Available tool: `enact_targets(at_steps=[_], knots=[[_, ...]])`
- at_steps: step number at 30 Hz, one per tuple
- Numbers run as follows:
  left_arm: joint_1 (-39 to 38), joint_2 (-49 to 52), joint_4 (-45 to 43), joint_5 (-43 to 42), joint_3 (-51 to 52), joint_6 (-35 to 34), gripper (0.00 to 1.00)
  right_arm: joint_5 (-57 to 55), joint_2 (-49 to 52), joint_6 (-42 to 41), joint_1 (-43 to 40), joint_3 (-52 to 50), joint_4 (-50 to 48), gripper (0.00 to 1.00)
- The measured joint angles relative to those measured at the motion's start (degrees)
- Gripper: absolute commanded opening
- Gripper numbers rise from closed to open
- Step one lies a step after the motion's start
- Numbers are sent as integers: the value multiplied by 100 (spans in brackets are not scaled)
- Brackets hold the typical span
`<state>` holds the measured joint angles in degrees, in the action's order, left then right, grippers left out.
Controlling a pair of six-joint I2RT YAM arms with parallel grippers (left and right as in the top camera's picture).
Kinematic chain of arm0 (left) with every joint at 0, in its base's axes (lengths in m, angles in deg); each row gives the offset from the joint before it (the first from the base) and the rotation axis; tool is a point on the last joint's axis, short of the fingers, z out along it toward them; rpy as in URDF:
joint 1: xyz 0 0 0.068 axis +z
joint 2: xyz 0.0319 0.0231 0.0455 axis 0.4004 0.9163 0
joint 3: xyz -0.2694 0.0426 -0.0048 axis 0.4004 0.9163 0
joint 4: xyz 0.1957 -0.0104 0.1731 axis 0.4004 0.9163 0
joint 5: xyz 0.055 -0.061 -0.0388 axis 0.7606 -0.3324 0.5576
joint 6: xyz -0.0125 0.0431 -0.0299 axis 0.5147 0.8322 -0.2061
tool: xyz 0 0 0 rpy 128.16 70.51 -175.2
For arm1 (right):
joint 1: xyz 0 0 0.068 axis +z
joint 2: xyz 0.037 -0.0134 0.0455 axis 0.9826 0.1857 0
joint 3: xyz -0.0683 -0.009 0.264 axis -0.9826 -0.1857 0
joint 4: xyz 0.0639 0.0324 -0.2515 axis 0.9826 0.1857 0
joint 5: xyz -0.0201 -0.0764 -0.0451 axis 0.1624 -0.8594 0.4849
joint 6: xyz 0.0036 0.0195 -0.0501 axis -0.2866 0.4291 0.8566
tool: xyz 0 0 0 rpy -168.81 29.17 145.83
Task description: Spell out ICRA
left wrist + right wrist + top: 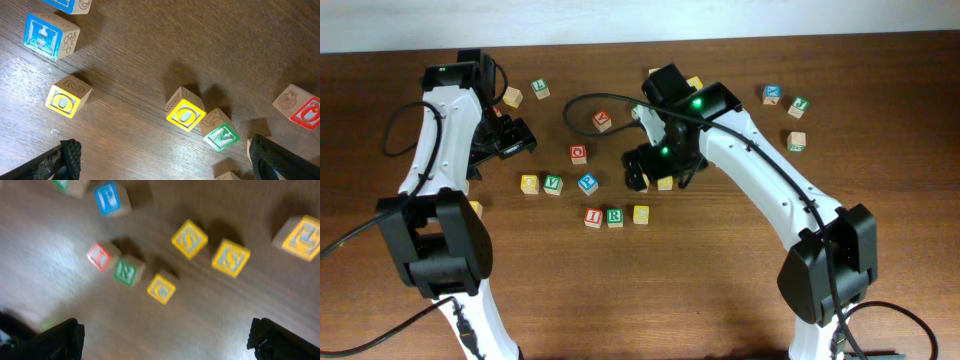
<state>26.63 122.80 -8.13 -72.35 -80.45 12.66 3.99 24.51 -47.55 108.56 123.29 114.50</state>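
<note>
Three letter blocks stand in a row on the table: red I (592, 217), green R (615, 216) and yellow C (640, 214). They also show blurred in the right wrist view: the I (99, 256), the R (125, 272), the C (161, 288). My right gripper (658, 170) (167, 342) is open and empty, hovering just behind the row. My left gripper (510, 140) (162, 160) is open and empty at the far left, above a yellow O block (185, 114) and a green V block (220, 135). No A block can be made out.
Loose blocks lie around: blue P (587, 183), yellow (529, 184), green V (552, 185), red ones (578, 154) (603, 121), two yellow S blocks (189, 239) (230, 258), and several at the back right, such as one (772, 95).
</note>
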Motion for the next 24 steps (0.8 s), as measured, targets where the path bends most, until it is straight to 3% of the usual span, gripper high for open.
enact_targets(at_steps=[1,2,4,7,8,9,17,24], knots=[[0,0,0,0,0,0,99,-17,0,-22,0,26,-127,84],[0,0,0,0,0,0,99,-24,0,-37,0,52,-291,65],[0,0,0,0,0,0,99,-39,0,-129,0,63,-737,40],[0,0,0,0,0,0,99,-72,4,-417,118,66,-964,27],[0,0,-9,0,0,0,99,-79,11,-485,227,66,-964,45],[0,0,-31,0,0,0,99,-81,33,-509,315,70,-966,71],[0,0,-83,0,0,0,99,-87,741,-1410,852,96,-299,59],[0,0,-42,0,0,0,99,-796,807,-2210,1399,-293,-472,54]])
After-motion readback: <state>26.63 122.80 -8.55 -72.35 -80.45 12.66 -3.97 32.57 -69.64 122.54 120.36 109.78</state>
